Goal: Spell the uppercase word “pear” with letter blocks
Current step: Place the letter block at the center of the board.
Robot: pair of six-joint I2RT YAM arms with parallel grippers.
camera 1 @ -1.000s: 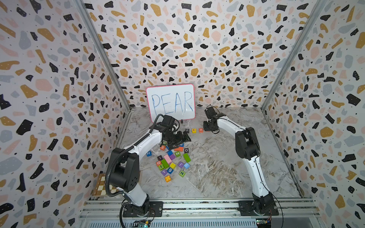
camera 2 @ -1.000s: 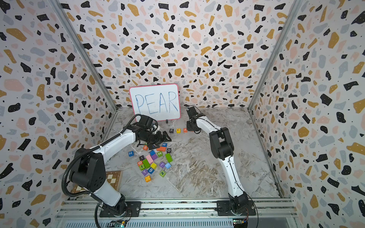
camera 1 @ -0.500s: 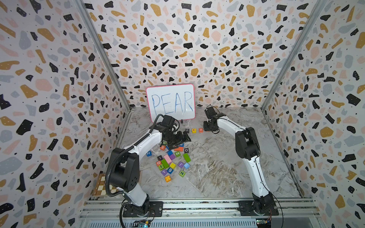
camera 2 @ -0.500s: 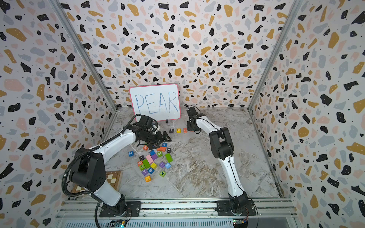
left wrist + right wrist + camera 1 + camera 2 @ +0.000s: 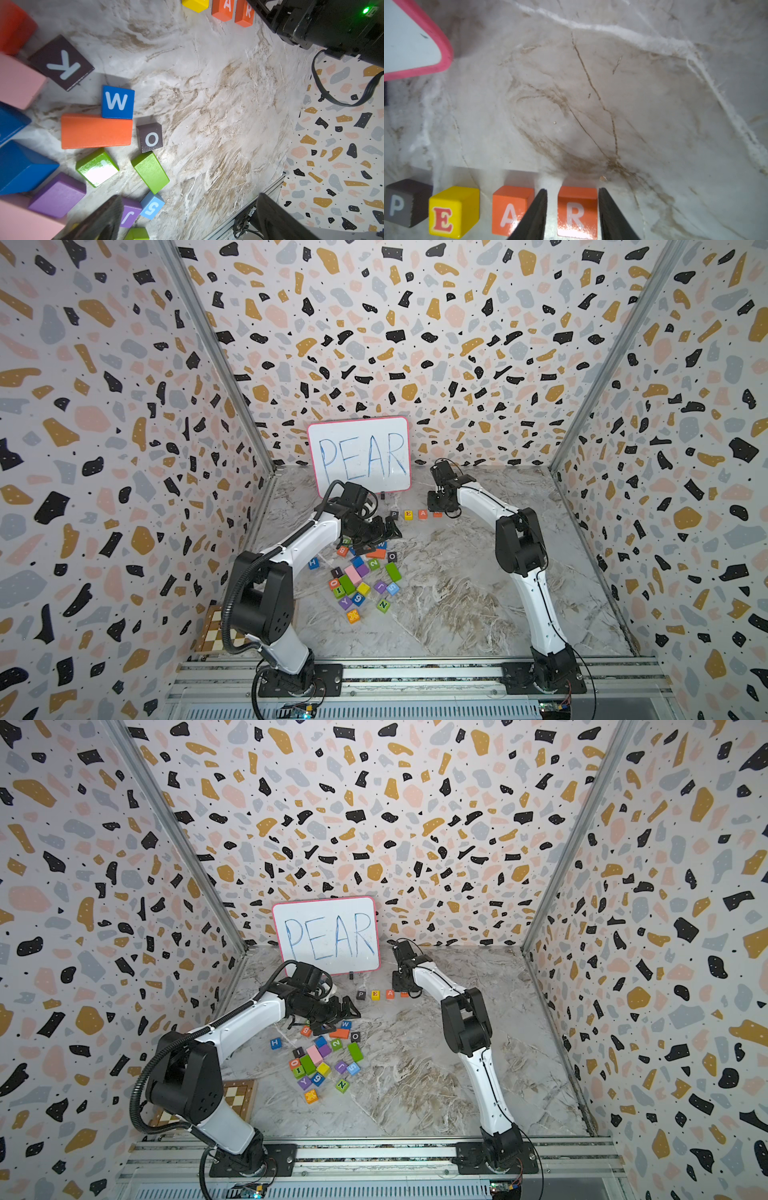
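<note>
Just eased off R [image 5: 577,214]: right gripper [image 5: 572,189] slightly apart, straddling it, no longer clamped. P [image 5: 397,204], E [image 5: 450,212], A [image 5: 510,209], R in a row near whiteboard [image 5: 409,41]; spelling apparently complete. Left gripper [image 5: 190,196] spread wide, empty.

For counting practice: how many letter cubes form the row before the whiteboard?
4, side by side: black wooden P cube, yellow E cube, orange A cube, and orange-red R cube straddled by the right hand.

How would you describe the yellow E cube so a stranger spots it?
Find the pink-framed whiteboard reading PEAR at the back wall. Before it stands a row of four lettered cubes. Yours is the only yellow wooden cube in that row, bearing a red E.
</note>
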